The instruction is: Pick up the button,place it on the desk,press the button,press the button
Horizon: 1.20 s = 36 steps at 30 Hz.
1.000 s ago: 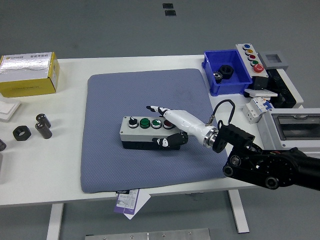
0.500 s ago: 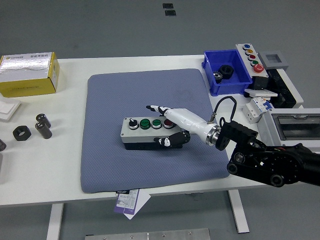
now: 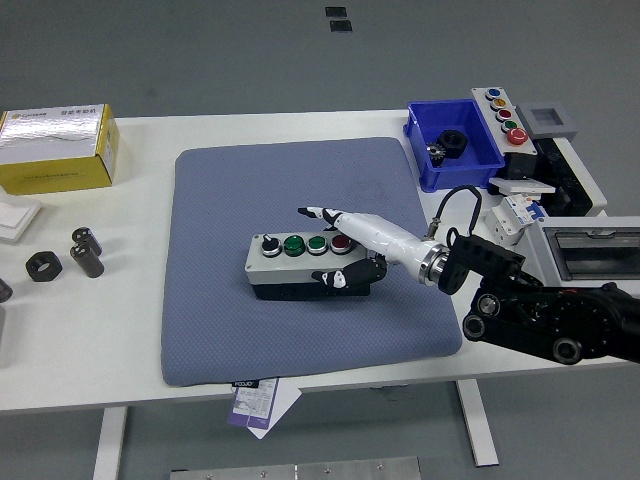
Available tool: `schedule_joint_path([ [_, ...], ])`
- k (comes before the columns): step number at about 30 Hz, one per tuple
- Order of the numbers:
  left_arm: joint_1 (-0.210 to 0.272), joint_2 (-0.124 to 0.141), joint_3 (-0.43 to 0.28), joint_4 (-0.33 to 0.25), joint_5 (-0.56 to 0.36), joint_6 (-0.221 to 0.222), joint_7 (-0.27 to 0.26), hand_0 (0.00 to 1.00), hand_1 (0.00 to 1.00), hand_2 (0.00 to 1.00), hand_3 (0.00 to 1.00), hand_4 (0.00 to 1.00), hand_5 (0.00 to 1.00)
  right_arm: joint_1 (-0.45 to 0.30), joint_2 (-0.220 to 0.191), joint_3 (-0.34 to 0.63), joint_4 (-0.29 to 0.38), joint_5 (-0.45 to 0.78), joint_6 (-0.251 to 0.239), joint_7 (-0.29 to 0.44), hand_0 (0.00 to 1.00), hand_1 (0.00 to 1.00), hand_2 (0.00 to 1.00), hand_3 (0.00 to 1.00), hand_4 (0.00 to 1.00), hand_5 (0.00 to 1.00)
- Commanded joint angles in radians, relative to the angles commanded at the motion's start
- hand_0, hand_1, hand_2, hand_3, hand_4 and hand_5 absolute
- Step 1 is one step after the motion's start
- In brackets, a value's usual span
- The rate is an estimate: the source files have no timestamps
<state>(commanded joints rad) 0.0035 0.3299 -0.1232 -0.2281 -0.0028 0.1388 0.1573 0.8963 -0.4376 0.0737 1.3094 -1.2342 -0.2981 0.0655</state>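
Button box: rigid, blocky, likely light (may slide on the pad).
Right hand: clasps its right end, thumb below.

Button box's right end behind the robot hand; right forearm cut off at frame edge.

A single head view looks forward and down from high on the robot's side of the white table, taking in its near edge, the grey mat at centre, and bare floor beyond the far edge.
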Motion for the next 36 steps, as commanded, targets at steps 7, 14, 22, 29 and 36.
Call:
schedule_joint_path([
  [7,0.000,-0.001,0.006,0.001,-0.006,-0.001,0.000,0.630,0.517,0.510,0.664,0.728,0.178,0.001,-0.001,0.008,-0.003,0.012,0.024,0.008,0.850,0.890,0.998,0.998,0.504,0.002],
  [14,0.000,-0.001,0.008,0.001,-0.006,-0.001,0.000,0.629,0.517,0.509,0.660,0.727,0.179,0.001,-0.006,0.017,-0.006,0.010,0.033,0.013,0.991,0.982,0.998,0.998,0.706,0.002],
  [22,0.000,0.000,0.010,0.002,-0.007,-0.001,0.000,0.629,0.515,0.509,0.655,0.726,0.178,0.000,-0.015,0.026,0.003,0.014,0.045,0.006,0.998,0.998,0.998,0.998,0.759,0.002],
  [29,0.000,-0.002,0.010,0.002,-0.007,-0.002,0.000,0.628,0.515,0.507,0.654,0.725,0.177,-0.011,-0.076,0.085,0.081,0.094,0.076,0.010,0.998,0.998,0.998,0.998,0.788,0.002],
  [36,0.002,-0.005,0.002,0.002,-0.002,-0.001,-0.001,0.628,0.513,0.506,0.649,0.721,0.172,-0.084,-0.215,0.240,0.250,0.041,0.039,-0.125,0.998,0.998,0.998,0.998,0.817,0.031],
])
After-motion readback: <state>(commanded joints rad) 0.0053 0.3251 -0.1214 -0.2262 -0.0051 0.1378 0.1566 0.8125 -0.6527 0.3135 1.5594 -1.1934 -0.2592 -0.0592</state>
